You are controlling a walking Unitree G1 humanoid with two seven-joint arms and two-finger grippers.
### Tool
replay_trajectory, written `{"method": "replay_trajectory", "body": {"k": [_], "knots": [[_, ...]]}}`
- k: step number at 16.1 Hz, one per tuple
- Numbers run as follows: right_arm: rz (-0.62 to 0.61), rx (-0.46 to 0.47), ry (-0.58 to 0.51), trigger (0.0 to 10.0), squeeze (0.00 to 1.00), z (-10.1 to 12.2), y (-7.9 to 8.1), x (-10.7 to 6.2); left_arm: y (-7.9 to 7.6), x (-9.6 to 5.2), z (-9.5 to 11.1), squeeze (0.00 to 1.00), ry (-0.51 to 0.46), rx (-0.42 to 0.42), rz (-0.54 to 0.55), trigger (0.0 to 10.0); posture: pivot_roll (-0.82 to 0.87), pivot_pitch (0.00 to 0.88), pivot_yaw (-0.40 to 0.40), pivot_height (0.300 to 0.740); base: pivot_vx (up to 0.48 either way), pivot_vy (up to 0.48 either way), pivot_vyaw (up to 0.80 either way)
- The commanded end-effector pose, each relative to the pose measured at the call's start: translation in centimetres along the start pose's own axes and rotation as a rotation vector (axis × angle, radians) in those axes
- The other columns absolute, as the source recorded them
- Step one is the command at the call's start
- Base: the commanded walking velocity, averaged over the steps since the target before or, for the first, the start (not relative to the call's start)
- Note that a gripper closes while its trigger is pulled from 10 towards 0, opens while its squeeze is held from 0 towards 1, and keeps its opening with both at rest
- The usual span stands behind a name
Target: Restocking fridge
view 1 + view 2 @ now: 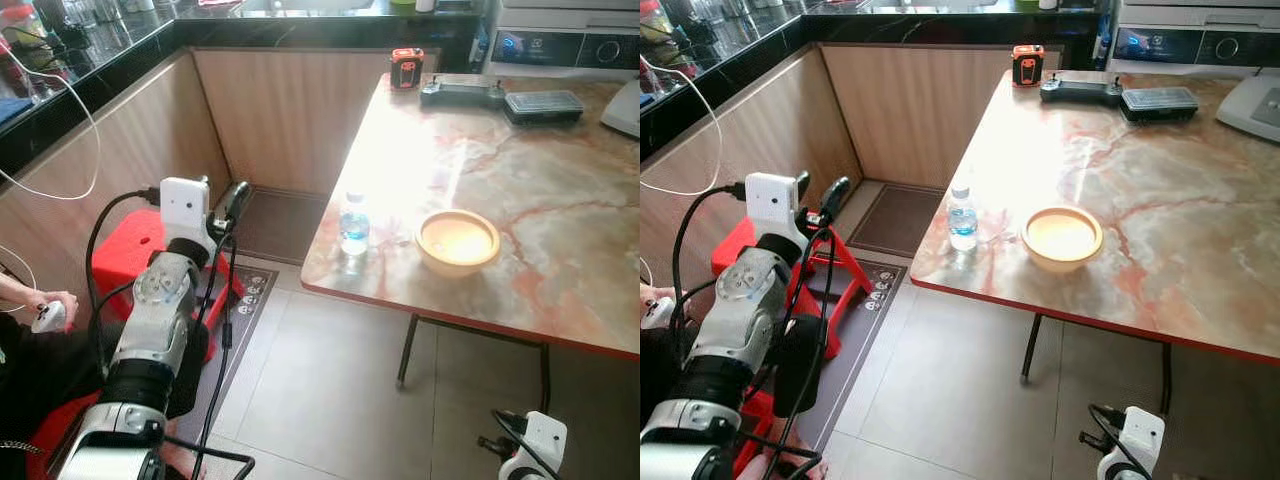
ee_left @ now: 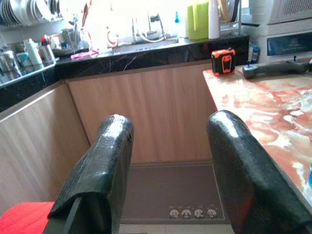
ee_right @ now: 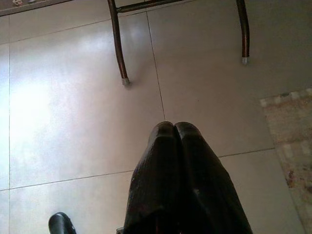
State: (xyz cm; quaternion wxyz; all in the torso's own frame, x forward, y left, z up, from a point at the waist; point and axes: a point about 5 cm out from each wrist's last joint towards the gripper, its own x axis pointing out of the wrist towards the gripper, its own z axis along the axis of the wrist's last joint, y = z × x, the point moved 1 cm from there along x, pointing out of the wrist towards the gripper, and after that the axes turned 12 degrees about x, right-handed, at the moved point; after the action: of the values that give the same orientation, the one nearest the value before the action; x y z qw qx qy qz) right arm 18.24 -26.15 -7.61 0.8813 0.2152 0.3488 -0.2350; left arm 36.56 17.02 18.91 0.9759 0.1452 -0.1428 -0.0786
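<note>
A small clear water bottle (image 1: 354, 224) with a white cap stands upright near the front left corner of the marble table (image 1: 560, 200). My left gripper (image 1: 232, 203) is raised to the left of the table, a short way from the bottle, open with nothing between its fingers (image 2: 105, 165). The right arm hangs low at the bottom right, and its gripper (image 3: 174, 127) is shut on nothing, pointing down at the tiled floor.
A tan bowl (image 1: 458, 241) sits right of the bottle. At the table's far end lie an orange tape measure (image 1: 406, 67), a black controller (image 1: 462, 92) and a dark case (image 1: 543, 104). A red stool (image 1: 135, 250) and a person's hand (image 1: 50, 310) are on the left. Black counters line the wooden corner.
</note>
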Motion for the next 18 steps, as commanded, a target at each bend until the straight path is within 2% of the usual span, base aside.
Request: {"method": "replay_trajectory", "body": {"k": [1,9,16,18], "knots": [[-0.006,0.021,0.024,10.0,0.00,-0.5,0.0,-0.1,0.6,0.2,0.2,0.00,-0.012,0.013,0.014,10.0,0.05,0.037,0.065,0.740,0.000,0.000,-0.80],[-0.004,0.017,0.037,10.0,0.00,-0.6,-0.1,-0.1,0.5,0.3,0.3,0.00,-0.011,0.009,0.009,10.0,0.05,0.054,0.063,0.740,0.000,0.000,-0.79],[-0.005,0.019,0.034,10.0,0.00,-0.6,-0.3,-0.1,0.0,0.6,1.3,0.00,-0.051,0.030,-0.014,10.0,0.04,0.089,0.069,0.740,0.000,0.000,0.00],[-0.008,0.020,0.046,10.0,0.00,-1.1,-0.6,-0.3,-0.5,0.2,1.8,0.00,-0.069,0.016,-0.023,10.0,0.02,0.107,0.067,0.740,0.242,0.000,-0.79]]}}
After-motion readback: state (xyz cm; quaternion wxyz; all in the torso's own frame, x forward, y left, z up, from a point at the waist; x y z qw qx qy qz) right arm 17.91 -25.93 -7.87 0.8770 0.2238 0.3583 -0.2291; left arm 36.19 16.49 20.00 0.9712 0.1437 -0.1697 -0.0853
